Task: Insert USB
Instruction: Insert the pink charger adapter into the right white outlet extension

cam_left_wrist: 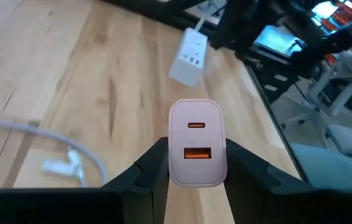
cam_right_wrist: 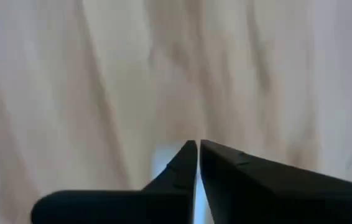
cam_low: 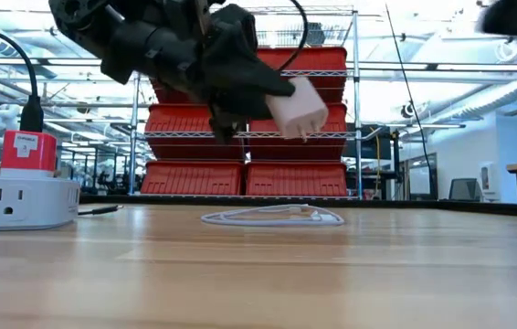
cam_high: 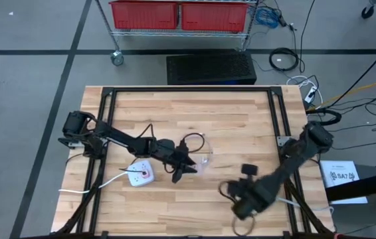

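Observation:
A white USB charger [cam_left_wrist: 194, 143] with two ports on its visible face sits between the fingers of my left gripper [cam_left_wrist: 196, 163], above the middle of the table [cam_high: 183, 163]. In the low view the charger [cam_low: 295, 108] hangs well above the wood. A coiled white USB cable [cam_low: 272, 217] lies flat on the table beyond it, its plug [cam_left_wrist: 64, 165] resting on the wood. My right gripper [cam_right_wrist: 198, 149] is shut with nothing in it, pointing down over a white socket block near the table's front right [cam_high: 236, 202]. My left gripper pinches the charger's two opposite side walls [cam_left_wrist: 175, 158] between its two fingers. The fingers come from the table's left, slanting slightly down. The charger is lifted clear of the table, its port face [cam_left_wrist: 196, 138] turned back toward the wrist.
A white power strip [cam_high: 140, 174] with a red part [cam_low: 28, 151] lies on the table near the left arm, its cord running off to the left. A second white socket block [cam_left_wrist: 188, 56] lies near the table's front right. Red bins [cam_high: 178, 14] stand on a rack behind the table.

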You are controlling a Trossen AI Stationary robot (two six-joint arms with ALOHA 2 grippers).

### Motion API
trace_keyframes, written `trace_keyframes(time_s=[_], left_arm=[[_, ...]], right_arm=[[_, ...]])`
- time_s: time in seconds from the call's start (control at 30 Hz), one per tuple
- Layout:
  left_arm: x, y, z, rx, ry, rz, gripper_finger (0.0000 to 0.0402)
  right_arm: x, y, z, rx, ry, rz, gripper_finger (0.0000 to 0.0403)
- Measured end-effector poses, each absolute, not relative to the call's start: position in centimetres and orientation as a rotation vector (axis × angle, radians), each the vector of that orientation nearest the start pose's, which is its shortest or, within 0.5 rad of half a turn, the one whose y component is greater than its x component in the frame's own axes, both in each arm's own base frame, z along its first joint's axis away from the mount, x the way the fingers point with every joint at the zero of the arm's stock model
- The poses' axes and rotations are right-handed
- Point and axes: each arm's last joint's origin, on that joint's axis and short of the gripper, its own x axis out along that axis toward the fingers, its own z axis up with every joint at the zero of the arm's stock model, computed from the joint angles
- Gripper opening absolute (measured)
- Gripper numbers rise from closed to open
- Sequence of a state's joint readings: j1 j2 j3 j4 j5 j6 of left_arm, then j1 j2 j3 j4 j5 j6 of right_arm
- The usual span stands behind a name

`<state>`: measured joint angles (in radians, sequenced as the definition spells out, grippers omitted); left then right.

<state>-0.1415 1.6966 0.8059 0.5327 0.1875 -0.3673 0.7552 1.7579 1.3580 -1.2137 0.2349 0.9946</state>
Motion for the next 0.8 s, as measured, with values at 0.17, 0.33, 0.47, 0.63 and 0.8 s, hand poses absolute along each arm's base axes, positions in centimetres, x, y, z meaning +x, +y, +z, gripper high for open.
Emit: trace_keyframes(time_s=[0.17, 0.33, 0.47, 0.63, 0.8], left_arm=[[34.5, -6.5, 18.8, -0.294, 0.429, -0.276, 0.0125], [35.1, -7.0, 19.6, -0.205, 0.490, -0.245, 0.0125], [35.6, -7.2, 20.7, -0.158, 0.493, -0.246, 0.0125], [35.9, -7.0, 21.1, -0.141, 0.491, -0.245, 0.0124], [35.9, -7.0, 21.1, -0.115, 0.518, -0.243, 0.0124]], right_arm=[[19.5, 23.3, 21.0, 0.168, 1.477, -0.422, 0.0003], [16.2, 24.5, 20.3, 0.231, 1.493, -0.539, 0.0001], [14.0, 24.3, 19.6, 0.300, 1.460, -0.629, 0.0000], [12.7, 23.4, 17.1, 0.422, 1.467, -0.643, 0.0000], [13.7, 23.0, 16.4, 0.482, 1.413, -0.591, 0.0000]])
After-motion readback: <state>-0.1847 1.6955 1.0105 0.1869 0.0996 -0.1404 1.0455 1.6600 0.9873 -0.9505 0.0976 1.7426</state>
